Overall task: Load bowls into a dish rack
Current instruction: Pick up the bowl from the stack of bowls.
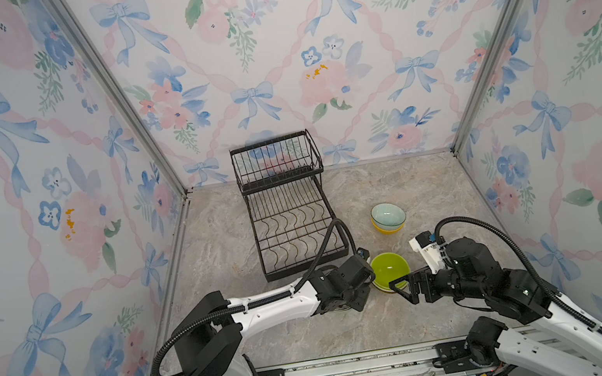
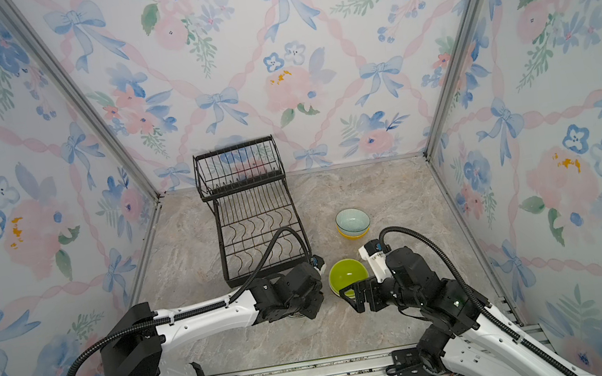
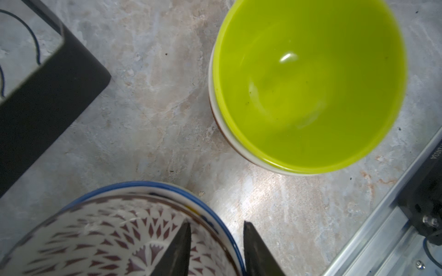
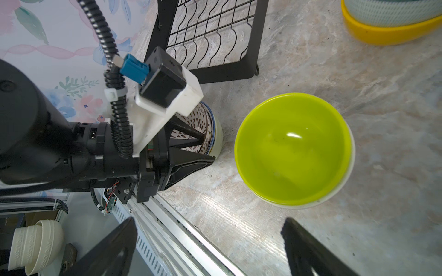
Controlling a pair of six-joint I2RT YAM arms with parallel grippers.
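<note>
You are looking down on a marbled surface (image 1: 314,334) with a black wire dish rack (image 1: 284,273) standing toward the back wall. Your left jaws reach down over a patterned bowl (image 3: 107,234), white with dark marks and a brown rim, nested in a blue-rimmed bowl. One finger (image 3: 179,251) is inside it and the other outside, with the rim between them; you cannot tell whether they pinch it. The patterned bowl sits just off the rack's near corner, mostly hidden under the left wrist in both top views. Just beside it, a lime green bowl (image 1: 389,271) sits nested in a pale bowl (image 4: 352,153). Your right jaws are spread wide and grasp nothing, hovering close at the near side of that stack. Farther back, beside the rack, a pale teal bowl (image 1: 387,214) rests inside a yellow bowl (image 1: 388,230)
</note>
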